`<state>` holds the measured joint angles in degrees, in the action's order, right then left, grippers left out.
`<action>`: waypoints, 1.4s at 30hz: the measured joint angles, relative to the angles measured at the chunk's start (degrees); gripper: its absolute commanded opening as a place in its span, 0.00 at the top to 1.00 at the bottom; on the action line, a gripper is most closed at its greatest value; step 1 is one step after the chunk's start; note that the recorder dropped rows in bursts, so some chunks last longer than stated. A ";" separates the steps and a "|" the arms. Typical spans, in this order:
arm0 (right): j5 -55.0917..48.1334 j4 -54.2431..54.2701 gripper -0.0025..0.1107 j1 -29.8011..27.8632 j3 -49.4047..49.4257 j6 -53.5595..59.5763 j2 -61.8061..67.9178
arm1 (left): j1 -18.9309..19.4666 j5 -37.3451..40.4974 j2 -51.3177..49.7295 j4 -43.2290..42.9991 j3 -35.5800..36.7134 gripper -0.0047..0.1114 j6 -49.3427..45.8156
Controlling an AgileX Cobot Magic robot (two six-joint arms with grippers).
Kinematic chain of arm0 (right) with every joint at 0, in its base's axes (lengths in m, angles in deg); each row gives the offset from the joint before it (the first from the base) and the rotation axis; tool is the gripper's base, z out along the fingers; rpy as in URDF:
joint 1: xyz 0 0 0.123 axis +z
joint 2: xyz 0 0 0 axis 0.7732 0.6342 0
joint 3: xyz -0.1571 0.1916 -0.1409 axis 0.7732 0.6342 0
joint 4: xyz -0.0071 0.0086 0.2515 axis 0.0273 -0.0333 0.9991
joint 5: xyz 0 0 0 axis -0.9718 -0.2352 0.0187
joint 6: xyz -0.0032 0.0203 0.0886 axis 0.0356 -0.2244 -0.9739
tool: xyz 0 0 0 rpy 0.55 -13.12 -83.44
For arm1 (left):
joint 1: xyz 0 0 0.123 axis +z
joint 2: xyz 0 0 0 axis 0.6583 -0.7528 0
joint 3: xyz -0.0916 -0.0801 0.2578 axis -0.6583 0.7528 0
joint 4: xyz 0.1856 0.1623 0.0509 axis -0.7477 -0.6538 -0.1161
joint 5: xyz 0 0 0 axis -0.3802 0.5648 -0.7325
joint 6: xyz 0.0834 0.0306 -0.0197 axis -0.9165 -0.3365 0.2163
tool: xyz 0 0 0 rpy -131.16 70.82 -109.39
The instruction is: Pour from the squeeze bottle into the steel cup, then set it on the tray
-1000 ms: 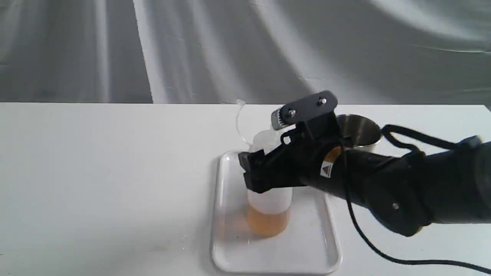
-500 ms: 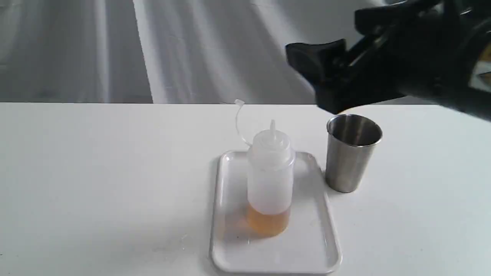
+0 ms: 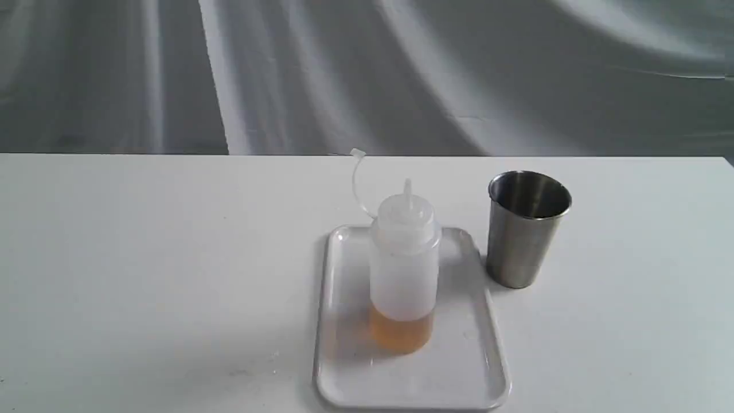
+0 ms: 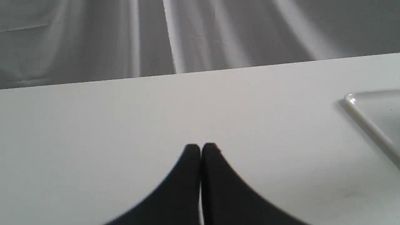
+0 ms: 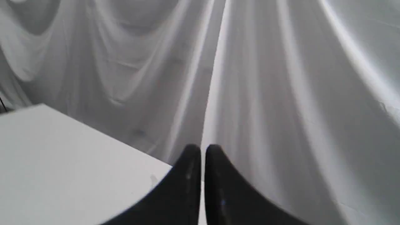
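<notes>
The squeeze bottle (image 3: 405,265) stands upright on the white tray (image 3: 350,378), amber liquid in its bottom, its cap strap curling up to the left. Just right of the tray the steel cup (image 3: 524,229) stands upright on the table. No arm shows in the exterior view. In the left wrist view my left gripper (image 4: 201,147) is shut with nothing in it, over bare table, with a corner of the tray (image 4: 368,120) off to one side. In the right wrist view my right gripper (image 5: 202,149) is shut and empty, pointing past the table edge at the curtain.
A white table (image 3: 143,275) carries everything. A grey draped curtain (image 3: 367,74) hangs behind its far edge. The table's corner (image 5: 62,168) shows in the right wrist view.
My right arm let go of the bottle on the tray, lifted up and to the right, and left the exterior view. Bottle, tray and cup stayed where they were.
</notes>
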<state>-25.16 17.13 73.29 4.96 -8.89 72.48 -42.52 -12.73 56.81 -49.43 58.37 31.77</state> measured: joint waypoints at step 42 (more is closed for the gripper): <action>0.12 3.05 0.98 -32.18 20.77 -0.24 -12.48 | 0.00 0.00 0.00 0.00 0.00 0.96 0.00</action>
<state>-25.04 20.18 41.11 25.72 -9.12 60.00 -42.52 -12.73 56.81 -49.43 58.37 31.77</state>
